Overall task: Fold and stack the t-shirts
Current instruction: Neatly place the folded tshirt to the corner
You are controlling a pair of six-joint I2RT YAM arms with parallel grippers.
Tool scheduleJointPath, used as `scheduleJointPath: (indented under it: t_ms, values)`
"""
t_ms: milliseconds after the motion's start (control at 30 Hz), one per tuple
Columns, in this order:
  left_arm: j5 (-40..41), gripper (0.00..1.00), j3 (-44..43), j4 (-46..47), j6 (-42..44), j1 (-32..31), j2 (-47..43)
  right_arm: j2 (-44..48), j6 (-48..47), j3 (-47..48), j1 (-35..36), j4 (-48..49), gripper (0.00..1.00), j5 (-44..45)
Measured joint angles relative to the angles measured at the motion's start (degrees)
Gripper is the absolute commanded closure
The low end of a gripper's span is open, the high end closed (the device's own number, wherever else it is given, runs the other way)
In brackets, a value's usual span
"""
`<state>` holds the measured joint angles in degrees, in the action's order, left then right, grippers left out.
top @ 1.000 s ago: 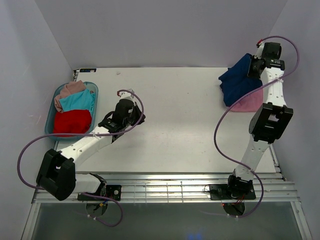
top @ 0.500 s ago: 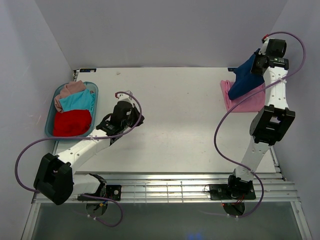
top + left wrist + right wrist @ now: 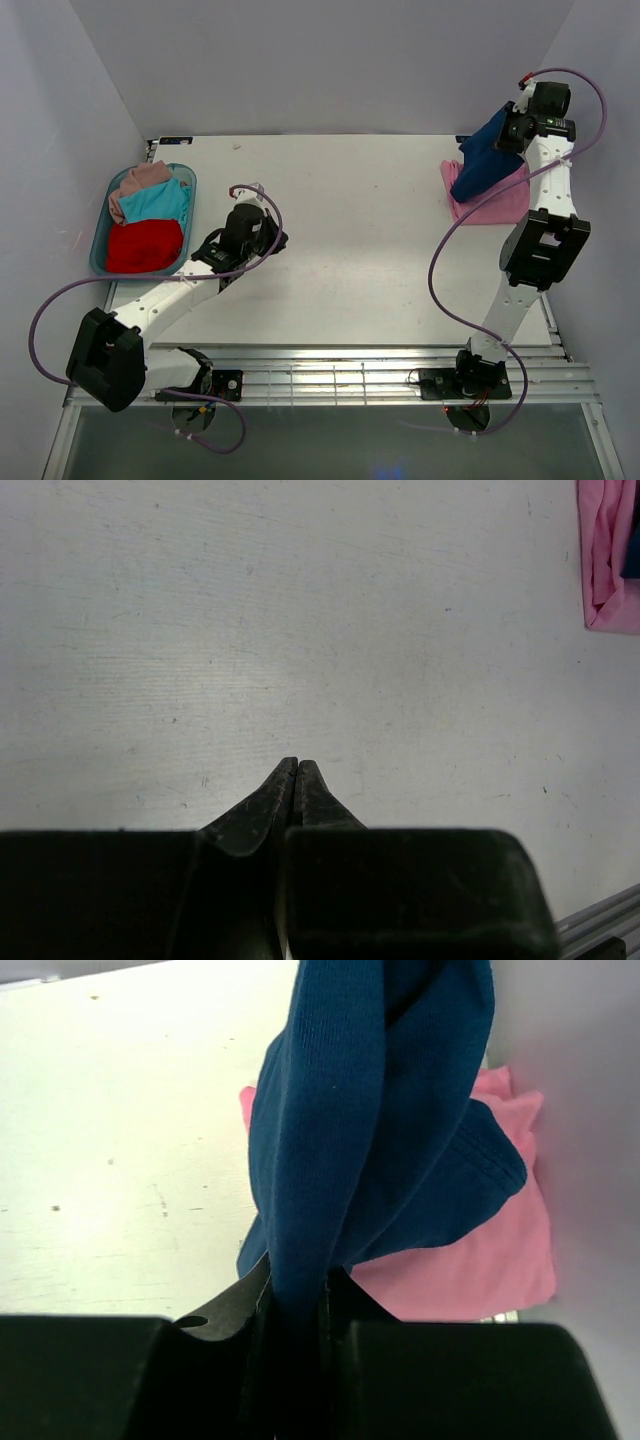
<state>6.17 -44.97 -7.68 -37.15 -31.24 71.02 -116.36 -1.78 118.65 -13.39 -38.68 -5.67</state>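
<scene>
Navy tee [image 3: 485,157] in right claw [image 3: 297,1290] over pink tee [image 3: 496,208] beside wall [image 3: 585,1110]

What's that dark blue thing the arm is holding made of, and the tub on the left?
The navy t-shirt: soft knit cloth, matte; fine knit ribs and a stitched hem show, and it hangs in limp folds. The tub: probably smooth teal plastic, faintly see-through at the rim; too small to be sure.

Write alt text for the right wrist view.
The right fingers clamp a bunched navy t-shirt, which fills the middle of the view. Behind it a pink t-shirt lies on the white table beside the grey wall.
</scene>
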Motion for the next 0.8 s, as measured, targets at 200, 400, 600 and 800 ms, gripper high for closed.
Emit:
scheduleJointPath:
  t_ms: [200,400,600,800]
  values:
    - [0.00,0.89,0.44,-0.04,-0.31,0.00,0.00,0.44,3.19,0.61,0.00,1.36,0.92,-5.92]
    - [0.00,0.89,0.46,-0.04,-0.42,0.00,0.00,1.31,6.51,3.98,0.00,2.82,0.92,-10.47]
    - [0.00,0.89,0.48,-0.04,-0.42,0.00,0.00,2.32,7.26,4.28,0.00,4.42,0.92,-12.07]
    - [0.02,0.89,0.59,-0.02,-0.42,0.00,0.00,2.19,4.46,-3.30,-0.09,5.77,0.92,-10.60]
